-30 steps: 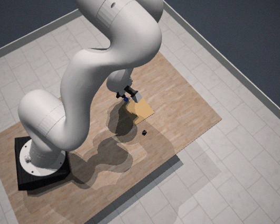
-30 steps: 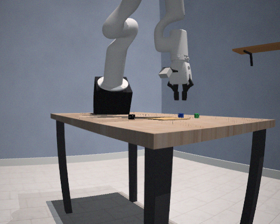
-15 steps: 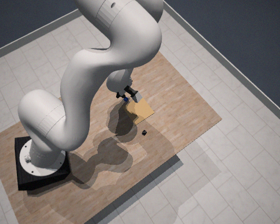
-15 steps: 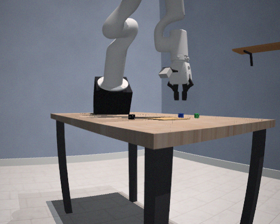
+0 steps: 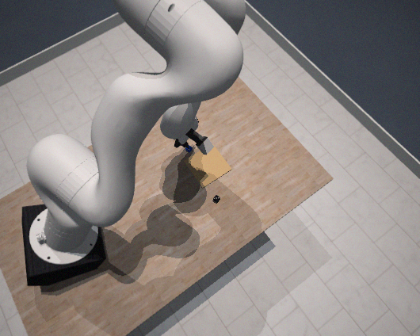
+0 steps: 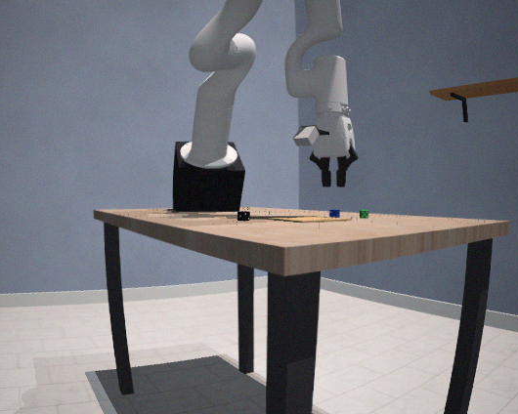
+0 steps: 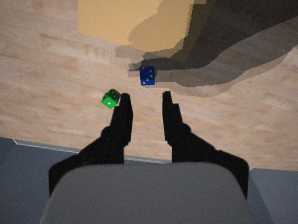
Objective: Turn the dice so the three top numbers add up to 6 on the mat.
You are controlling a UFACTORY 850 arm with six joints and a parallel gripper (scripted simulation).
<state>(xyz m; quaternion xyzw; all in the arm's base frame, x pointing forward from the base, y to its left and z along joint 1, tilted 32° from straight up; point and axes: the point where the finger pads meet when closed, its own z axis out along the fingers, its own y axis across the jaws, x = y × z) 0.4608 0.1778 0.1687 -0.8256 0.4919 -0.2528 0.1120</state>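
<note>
A tan mat [image 5: 216, 168] [image 6: 306, 219] [image 7: 115, 20] lies flat on the wooden table [image 5: 264, 158] [image 6: 374, 239]. A blue die [image 5: 189, 149] [image 6: 334, 213] [image 7: 147, 75] lies on the bare wood just off the mat's edge. A green die [image 6: 364, 213] [image 7: 110, 99] lies on the wood a little further from the mat; the arm hides it in the top view. A black die [image 5: 215, 199] [image 6: 243, 215] lies on the wood beyond the mat's opposite side. My gripper [image 6: 333, 182] [image 7: 146, 102] hangs well above the blue die, points down, and is empty, its fingers narrowed with a gap between them.
The arm's black base [image 5: 62, 261] [image 6: 207, 183] stands at one end of the table. The table edge [image 7: 60, 147] runs close behind the green die. A wall shelf [image 6: 482, 89] is far off to the right.
</note>
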